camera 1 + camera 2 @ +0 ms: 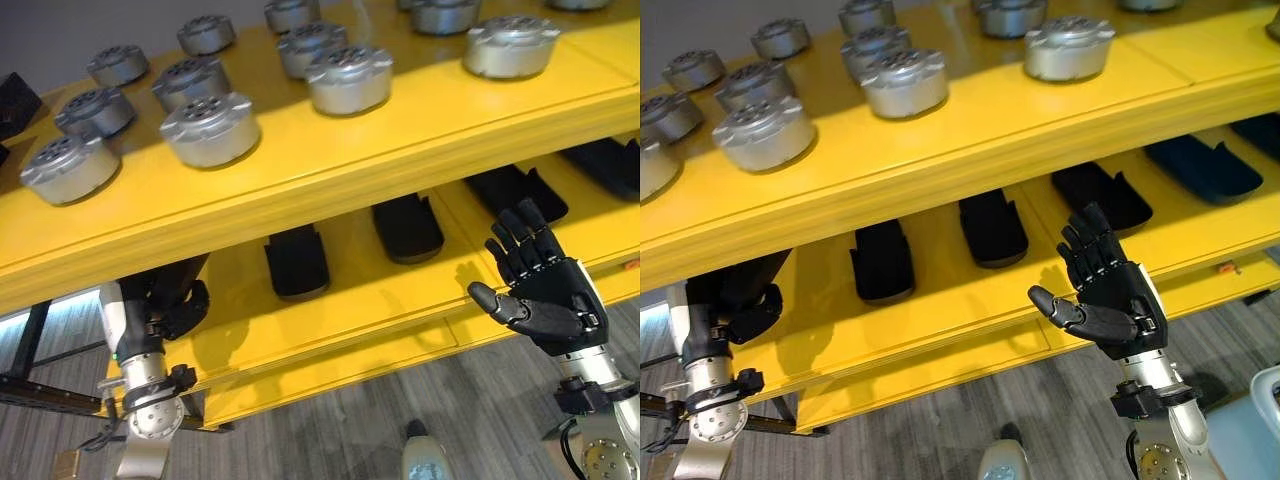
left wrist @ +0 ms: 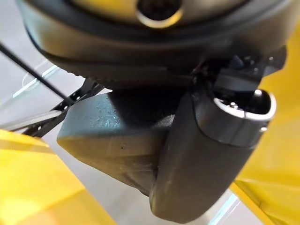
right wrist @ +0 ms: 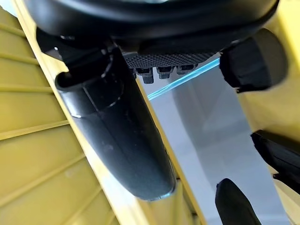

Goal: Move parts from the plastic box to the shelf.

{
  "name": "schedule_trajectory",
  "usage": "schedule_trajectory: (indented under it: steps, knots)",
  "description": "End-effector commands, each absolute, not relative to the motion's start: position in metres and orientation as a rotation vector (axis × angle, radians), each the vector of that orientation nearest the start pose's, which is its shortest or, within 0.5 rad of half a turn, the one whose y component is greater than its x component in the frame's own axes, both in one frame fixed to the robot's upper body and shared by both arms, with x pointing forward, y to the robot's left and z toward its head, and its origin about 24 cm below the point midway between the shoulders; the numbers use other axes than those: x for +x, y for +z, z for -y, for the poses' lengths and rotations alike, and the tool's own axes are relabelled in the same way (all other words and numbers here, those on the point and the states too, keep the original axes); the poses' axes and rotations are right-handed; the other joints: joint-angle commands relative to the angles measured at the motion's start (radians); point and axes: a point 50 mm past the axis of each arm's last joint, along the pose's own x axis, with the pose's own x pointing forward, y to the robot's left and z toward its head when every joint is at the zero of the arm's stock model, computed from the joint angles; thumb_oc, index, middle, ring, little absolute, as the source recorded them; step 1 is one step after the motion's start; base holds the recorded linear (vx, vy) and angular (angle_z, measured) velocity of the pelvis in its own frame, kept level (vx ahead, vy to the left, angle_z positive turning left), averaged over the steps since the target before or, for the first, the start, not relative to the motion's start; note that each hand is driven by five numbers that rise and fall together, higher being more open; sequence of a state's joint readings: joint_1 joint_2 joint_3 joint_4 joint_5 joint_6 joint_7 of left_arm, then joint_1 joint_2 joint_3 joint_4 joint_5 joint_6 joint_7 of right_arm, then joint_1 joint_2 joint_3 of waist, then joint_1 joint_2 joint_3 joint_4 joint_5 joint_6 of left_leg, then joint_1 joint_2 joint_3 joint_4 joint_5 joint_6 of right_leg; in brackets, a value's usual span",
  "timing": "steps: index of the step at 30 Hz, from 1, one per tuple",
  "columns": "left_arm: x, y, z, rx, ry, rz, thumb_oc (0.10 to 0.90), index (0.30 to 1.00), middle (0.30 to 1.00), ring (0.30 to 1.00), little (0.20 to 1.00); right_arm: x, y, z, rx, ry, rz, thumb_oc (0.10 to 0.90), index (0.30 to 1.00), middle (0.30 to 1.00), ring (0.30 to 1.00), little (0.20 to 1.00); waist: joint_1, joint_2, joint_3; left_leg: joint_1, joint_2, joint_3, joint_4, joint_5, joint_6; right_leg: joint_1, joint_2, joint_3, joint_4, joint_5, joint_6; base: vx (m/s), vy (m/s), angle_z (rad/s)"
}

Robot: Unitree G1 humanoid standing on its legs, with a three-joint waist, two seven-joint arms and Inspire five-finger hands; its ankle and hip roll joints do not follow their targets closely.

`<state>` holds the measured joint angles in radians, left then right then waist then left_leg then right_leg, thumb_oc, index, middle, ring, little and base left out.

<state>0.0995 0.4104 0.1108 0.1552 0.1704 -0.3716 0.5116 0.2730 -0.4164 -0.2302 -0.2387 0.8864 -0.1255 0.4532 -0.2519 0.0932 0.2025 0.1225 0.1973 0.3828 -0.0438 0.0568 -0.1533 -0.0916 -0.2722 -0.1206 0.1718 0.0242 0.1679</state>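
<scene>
Setting: yellow shelf [image 1: 330, 150] with an upper and a lower tier, grey wood-look floor [image 1: 380, 420] below.
Upper tier: round silver parts [image 1: 210, 128] stand upright in loose rows; none stacked.
Part count: at least 11 in the left eye view, 3 of them cut by the top edge; more may lie beyond the frame.
Lower tier: flat black pieces [image 1: 296, 260] lie side by side, well apart from each other; 5 visible across both eye views.
Plastic box: cannot place it from these views, so what is left to move cannot be counted.
Left hand: left hand [image 1: 170, 300] sits under the front edge of the upper tier, at the lower tier's left end; fingers in shadow, curled shut around a black piece; left wrist view gives dark bulk at close range, the held piece among it.
Right hand: right hand [image 1: 1105, 295] hovers before the lower tier, palm up, fingers spread wide, thumb out, carrying nothing.
Progress (judgement): many parts are already shelved; the left hand carries a black piece now.
Next (judgement): placing the held black piece on the lower tier seems likely.
</scene>
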Motion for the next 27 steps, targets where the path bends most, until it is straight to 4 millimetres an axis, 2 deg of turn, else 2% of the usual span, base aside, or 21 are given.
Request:
schedule_trajectory:
  steps: [1, 2, 10, 17, 18, 25, 26, 27]
  knots:
    - [0.223, 0.137, -0.289, 0.621, 0.587, 0.625, 0.4, 0.3, 0.3, 0.3, 0.3, 0.206, 0.139, 0.22, 0.331, 0.472, 0.523, 0.9, 1.0, 1.0, 1.0, 1.0, 0.031, -0.057, -0.047, -0.005, 0.01, -0.075, 0.025, 0.028, 0.038, 0.1, 0.061, 0.017, -0.083, -0.011, -0.026, 0.19, 0.017, 0.44]
    - [0.224, 0.138, -0.282, 0.636, 0.546, 0.632, 0.4, 0.3, 0.3, 0.3, 0.3, 0.21, 0.137, 0.215, 0.349, 0.45, 0.508, 0.9, 1.0, 1.0, 1.0, 1.0, 0.055, -0.077, -0.055, 0.004, -0.021, -0.086, 0.027, -0.029, 0.056, 0.125, 0.054, 0.015, -0.135, 0.014, -0.012, 0.16, -0.027, 0.29]
    - [0.222, 0.142, -0.281, 0.667, 0.531, 0.622, 0.4, 0.3, 0.3, 0.3, 0.3, 0.21, 0.137, 0.215, 0.36, 0.429, 0.496, 0.9, 1.0, 1.0, 1.0, 1.0, 0.085, -0.097, -0.04, -0.026, -0.042, -0.114, 0.055, -0.055, 0.072, 0.127, 0.064, 0.007, -0.129, -0.002, -0.014, 0.04, -0.03, 0.13]
    - [0.231, 0.153, -0.272, 0.619, 0.57, 0.688, 0.4, 0.3, 0.3, 0.3, 0.3, 0.216, 0.148, 0.209, 0.357, 0.496, 0.536, 0.9, 1.0, 1.0, 1.0, 1.0, 0.103, -0.1, 0.025, -0.145, -0.034, -0.151, 0.154, -0.066, 0.071, 0.031, 0.07, 0.003, -0.012, -0.052, -0.033, -0.12, -0.021, 0.01]
    - [0.24, 0.162, -0.266, 0.622, 0.585, 0.725, 0.4, 0.3, 0.3, 0.3, 0.3, 0.221, 0.157, 0.202, 0.356, 0.531, 0.575, 0.9, 1.0, 1.0, 1.0, 1.0, 0.108, -0.102, 0.071, -0.214, -0.026, -0.161, 0.219, -0.072, 0.069, -0.026, 0.073, 0.0, 0.051, -0.075, -0.045, -0.31, -0.066, 0.14]
    - [0.262, 0.178, -0.255, 0.664, 0.62, 0.75, 0.4, 0.3, 0.3, 0.3, 0.3, 0.23, 0.171, 0.188, 0.367, 0.602, 0.617, 0.9, 1.0, 1.0, 1.0, 1.0, 0.11, -0.102, 0.158, -0.339, -0.009, -0.176, 0.359, -0.081, 0.077, -0.15, 0.091, 0.001, 0.225, -0.139, -0.083, -0.15, -0.035, 0.03]
    - [0.269, 0.185, -0.25, 0.679, 0.63, 0.769, 0.4, 0.3, 0.3, 0.3, 0.3, 0.232, 0.174, 0.182, 0.383, 0.645, 0.623, 0.9, 1.0, 1.0, 1.0, 1.0, 0.109, -0.105, 0.187, -0.387, -0.003, -0.188, 0.41, -0.085, 0.082, -0.202, 0.098, 0.005, 0.294, -0.161, -0.095, -0.12, -0.045, -0.04]
    - [0.27, 0.187, -0.249, 0.68, 0.633, 0.773, 0.4, 0.3, 0.3, 0.3, 0.3, 0.232, 0.174, 0.182, 0.384, 0.65, 0.624, 0.9, 1.0, 1.0, 1.0, 1.0, 0.109, -0.106, 0.19, -0.395, -0.002, -0.189, 0.418, -0.088, 0.083, -0.212, 0.098, 0.006, 0.307, -0.165, -0.096, -0.12, -0.052, 0.03]
